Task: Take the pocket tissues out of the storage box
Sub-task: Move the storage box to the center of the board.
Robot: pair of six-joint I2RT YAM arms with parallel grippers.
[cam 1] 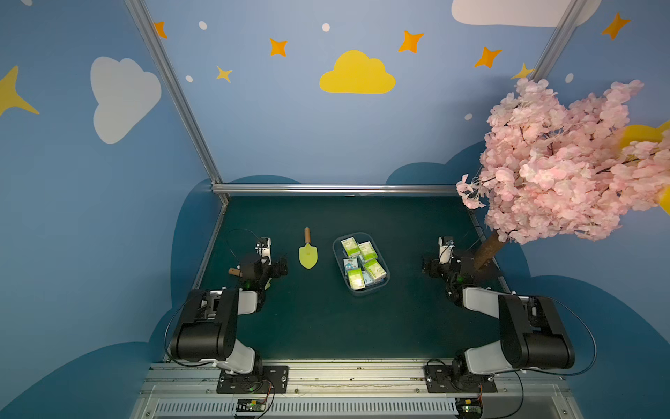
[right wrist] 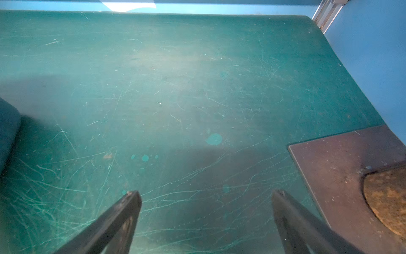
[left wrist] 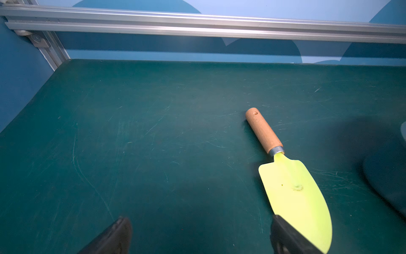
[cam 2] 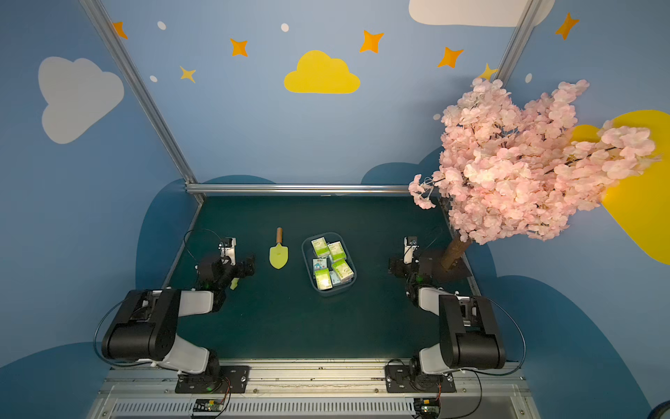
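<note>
Dark-green and matt, the desk point(cam 1: 326, 326) in both top views carries a shallow, translucent blue-grey plastic box point(cam 1: 367, 292) with rounded corners near its middle. The tissues point(cam 1: 362, 263) are small flat rectangular packs in glossy lime-and-white and pale-blue-and-white wrap, and all lie inside the box, heaped and tilted over one another. Left of the box and apart from it lies a trowel point(cam 1: 308, 254), its flat, pointed yellow-green blade toward the front and its round wooden handle toward the back. A tree point(cam 1: 562, 163) of ruffled pink blossom stands at the desk's right edge. From the left wrist, the left gripper point(left wrist: 200, 220) stands wide open and empty over scratched mat, one dark tip overlapping the trowel's blade; a metal collar joins blade and handle. From the right wrist, the right gripper point(right wrist: 206, 193) is likewise spread and holds nothing, above scuffed, pale-spotted mat beside the tree's dull brown square plate point(right wrist: 340, 165).
</note>
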